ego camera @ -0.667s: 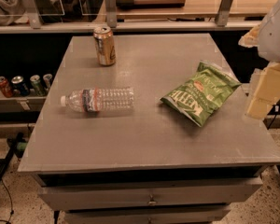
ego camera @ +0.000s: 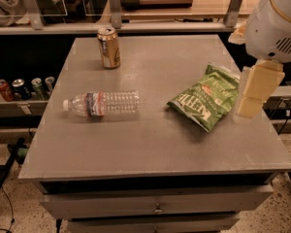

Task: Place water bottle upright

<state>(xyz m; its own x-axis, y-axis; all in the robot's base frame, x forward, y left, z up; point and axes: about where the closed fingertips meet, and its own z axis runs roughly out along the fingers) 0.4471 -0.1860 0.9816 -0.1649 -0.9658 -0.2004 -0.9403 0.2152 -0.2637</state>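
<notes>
One water bottle [ego camera: 103, 104], one chip bag [ego camera: 206, 97], five cans [ego camera: 109, 47], one pincer [ego camera: 251, 101] at right

High, angled down at table [ego camera: 136, 152] — gripper [ego camera: 252, 98] right

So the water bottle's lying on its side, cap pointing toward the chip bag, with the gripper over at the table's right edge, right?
Not quite. The camera view shows the water bottle on its side, but its white cap points left, away from the chip bag. The gripper is indeed at the table's right edge.
</notes>
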